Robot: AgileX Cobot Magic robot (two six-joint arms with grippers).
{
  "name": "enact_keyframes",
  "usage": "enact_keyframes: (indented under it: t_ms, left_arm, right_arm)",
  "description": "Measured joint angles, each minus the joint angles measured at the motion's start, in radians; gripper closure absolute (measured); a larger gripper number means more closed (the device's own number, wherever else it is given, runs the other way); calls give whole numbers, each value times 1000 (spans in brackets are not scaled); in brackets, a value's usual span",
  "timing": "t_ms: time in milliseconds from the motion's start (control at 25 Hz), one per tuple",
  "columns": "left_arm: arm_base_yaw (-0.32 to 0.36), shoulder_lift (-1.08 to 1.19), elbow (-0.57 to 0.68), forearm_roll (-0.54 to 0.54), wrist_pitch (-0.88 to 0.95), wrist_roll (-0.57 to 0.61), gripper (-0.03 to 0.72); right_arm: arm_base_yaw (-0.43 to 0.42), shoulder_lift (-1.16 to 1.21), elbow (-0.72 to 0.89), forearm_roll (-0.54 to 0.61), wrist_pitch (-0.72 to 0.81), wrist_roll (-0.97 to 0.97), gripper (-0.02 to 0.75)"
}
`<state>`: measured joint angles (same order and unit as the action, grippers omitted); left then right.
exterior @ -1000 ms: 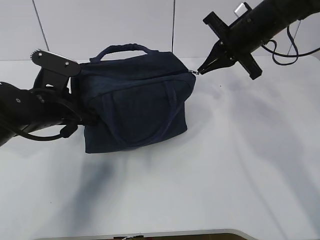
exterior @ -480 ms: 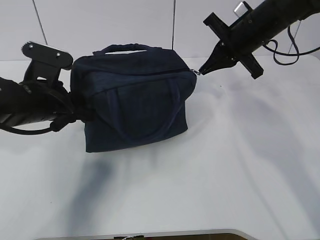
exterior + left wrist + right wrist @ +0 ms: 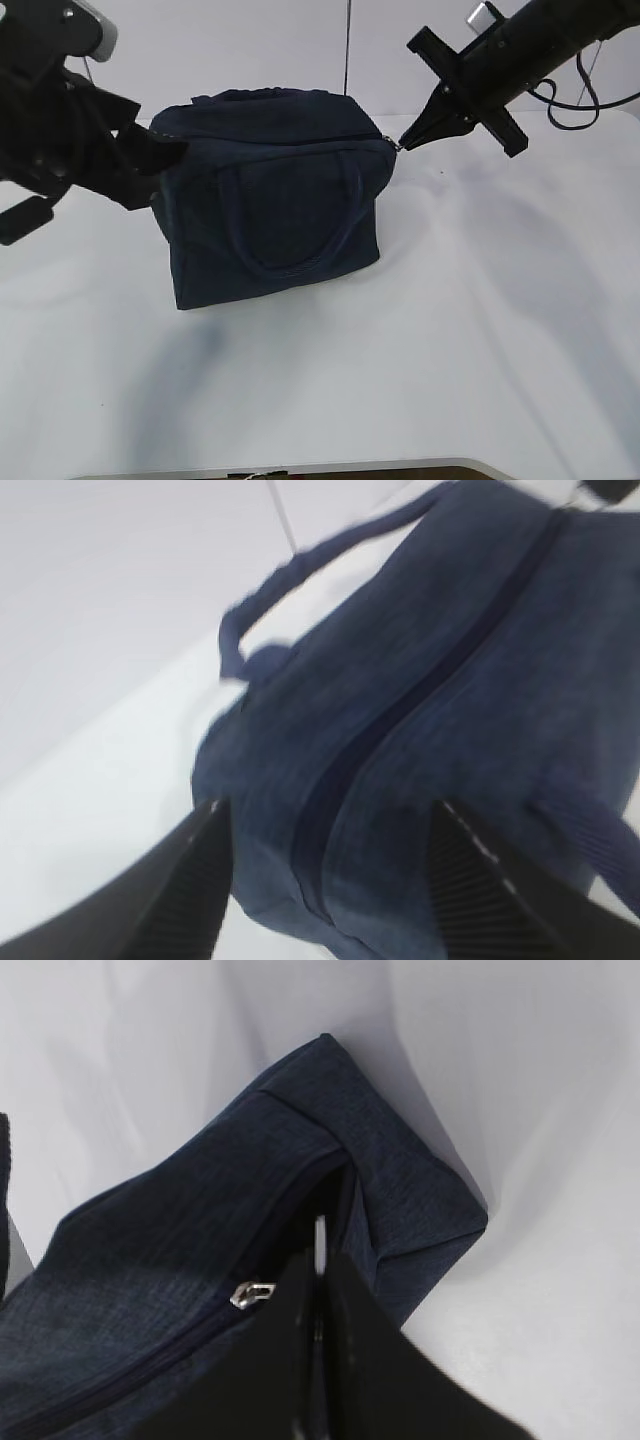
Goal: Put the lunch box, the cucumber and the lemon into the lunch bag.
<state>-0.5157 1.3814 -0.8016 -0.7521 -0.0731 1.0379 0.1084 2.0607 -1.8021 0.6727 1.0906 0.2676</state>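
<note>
The dark navy lunch bag [image 3: 270, 210] stands on the white table, its top zipper [image 3: 400, 710] closed along its length. My right gripper [image 3: 404, 143] is shut on the silver ring pull [image 3: 320, 1232] at the bag's right end, next to the silver zipper slider [image 3: 252, 1293]. My left gripper [image 3: 160, 152] is open at the bag's upper left end; in the left wrist view its jaws [image 3: 327, 825] stand wide apart with the bag's end beyond them. The lunch box, the cucumber and the lemon are out of view.
The white table [image 3: 480, 330] stretches in front of and to the right of the bag. A white wall stands behind it. The bag's loop handle [image 3: 255, 95] sticks up at the back, and another hangs down its front side [image 3: 290, 262].
My left arm has risen from beside the bag's left side to its upper left corner. The bag has straightened a little. The right gripper has stayed on the ring pull.
</note>
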Motion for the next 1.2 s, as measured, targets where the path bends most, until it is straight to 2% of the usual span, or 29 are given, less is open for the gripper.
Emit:
enact_keyframes:
  t_ms: [120, 240, 360, 840, 960, 1200]
  left_arm:
    - [-24, -50, 0, 130, 28, 0, 235]
    - [-68, -38, -42, 202, 57, 2, 235]
    - [-119, 28, -140, 245, 73, 3, 235]
    - [-189, 351, -517, 262, 326, 5, 235]
    - [-195, 376, -561, 262, 404, 13, 235]
    - [-195, 395, -569, 273, 510, 34, 235]
  right_arm:
    - [0, 0, 0, 0, 0, -8, 733]
    - [0, 0, 0, 0, 0, -13, 733]
    - [0, 0, 0, 0, 5, -14, 733]
    - [0, 0, 0, 2, 15, -38, 733]
    - [0, 0, 0, 2, 15, -39, 733]
    - [0, 0, 0, 2, 15, -41, 733]
